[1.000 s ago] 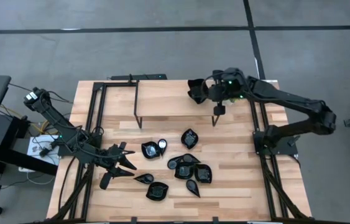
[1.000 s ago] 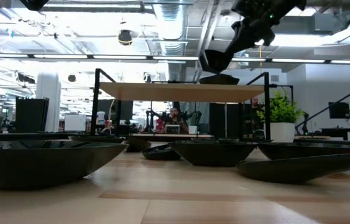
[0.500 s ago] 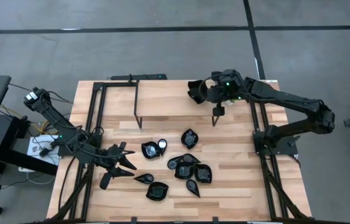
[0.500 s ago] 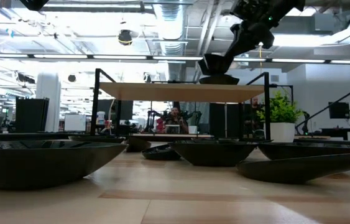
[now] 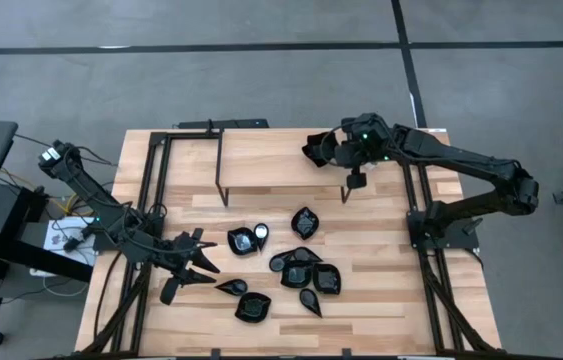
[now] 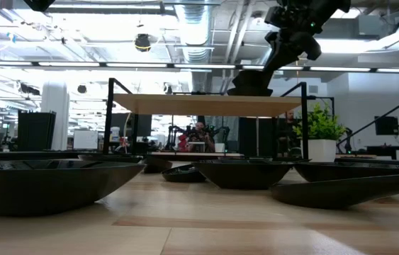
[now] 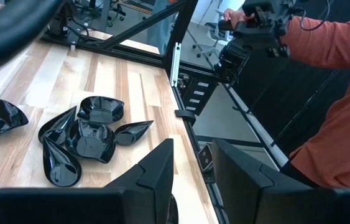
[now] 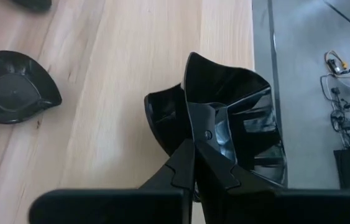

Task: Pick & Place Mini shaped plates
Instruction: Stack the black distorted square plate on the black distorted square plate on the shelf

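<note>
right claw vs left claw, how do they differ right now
The right claw is raised over the wooden shelf at the table's far side; the left claw is held just as high, beside the loose plates. The right claw is shut on a mini black plate; the left claw's fingers stand apart, holding nothing. Both are dark two-finger claws.

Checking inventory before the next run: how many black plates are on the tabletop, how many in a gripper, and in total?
Black plates on the tabletop: about 10
Black plate in the right gripper: 1
Total: about 11
</note>
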Available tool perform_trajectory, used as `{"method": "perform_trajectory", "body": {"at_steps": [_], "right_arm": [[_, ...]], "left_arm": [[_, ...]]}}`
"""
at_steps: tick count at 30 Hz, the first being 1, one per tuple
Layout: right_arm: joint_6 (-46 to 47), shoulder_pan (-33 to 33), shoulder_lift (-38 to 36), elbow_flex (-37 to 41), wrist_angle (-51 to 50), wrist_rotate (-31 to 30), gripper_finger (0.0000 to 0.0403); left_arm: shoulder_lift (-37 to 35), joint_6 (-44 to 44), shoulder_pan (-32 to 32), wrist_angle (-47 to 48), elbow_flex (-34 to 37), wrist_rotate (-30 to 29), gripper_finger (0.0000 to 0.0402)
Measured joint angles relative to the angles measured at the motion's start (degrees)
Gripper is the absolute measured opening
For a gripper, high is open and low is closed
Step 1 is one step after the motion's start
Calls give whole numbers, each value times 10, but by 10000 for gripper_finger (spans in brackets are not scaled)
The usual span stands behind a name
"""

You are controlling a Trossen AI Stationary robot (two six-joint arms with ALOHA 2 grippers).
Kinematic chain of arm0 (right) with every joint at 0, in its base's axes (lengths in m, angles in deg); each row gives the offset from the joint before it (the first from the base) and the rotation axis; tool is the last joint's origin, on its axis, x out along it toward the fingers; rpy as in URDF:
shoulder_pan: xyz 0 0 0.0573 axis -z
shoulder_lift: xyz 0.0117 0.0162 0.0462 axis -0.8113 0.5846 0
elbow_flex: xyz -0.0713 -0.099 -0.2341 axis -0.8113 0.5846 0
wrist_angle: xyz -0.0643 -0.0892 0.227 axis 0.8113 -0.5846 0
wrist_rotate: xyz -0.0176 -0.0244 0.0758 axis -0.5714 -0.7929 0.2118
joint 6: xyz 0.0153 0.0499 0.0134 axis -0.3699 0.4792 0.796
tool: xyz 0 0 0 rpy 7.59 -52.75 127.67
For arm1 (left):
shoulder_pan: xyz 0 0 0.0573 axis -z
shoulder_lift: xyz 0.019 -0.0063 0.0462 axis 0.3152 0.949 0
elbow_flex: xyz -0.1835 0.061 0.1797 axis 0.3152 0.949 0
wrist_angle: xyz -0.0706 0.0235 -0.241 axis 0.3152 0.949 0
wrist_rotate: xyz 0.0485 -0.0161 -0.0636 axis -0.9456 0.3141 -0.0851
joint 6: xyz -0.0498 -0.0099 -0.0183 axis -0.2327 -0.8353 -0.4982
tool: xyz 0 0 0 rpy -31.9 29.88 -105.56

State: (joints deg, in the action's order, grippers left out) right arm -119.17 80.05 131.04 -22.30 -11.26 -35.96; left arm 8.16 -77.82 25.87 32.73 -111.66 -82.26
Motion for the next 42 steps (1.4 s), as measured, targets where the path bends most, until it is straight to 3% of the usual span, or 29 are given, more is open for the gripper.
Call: {"method": "perform_trajectory", "body": {"at_steps": [11, 26, 42], "right_arm": [[14, 0, 0, 0, 0, 3, 8], [31, 0, 0, 0, 0, 1, 61], [31, -33, 0, 0, 37, -89, 61]], "left_arm": [[0, 0, 0, -5, 0, 0, 113], [0, 0, 0, -9, 0, 0, 113], [0, 0, 0, -11, 0, 0, 113]]}}
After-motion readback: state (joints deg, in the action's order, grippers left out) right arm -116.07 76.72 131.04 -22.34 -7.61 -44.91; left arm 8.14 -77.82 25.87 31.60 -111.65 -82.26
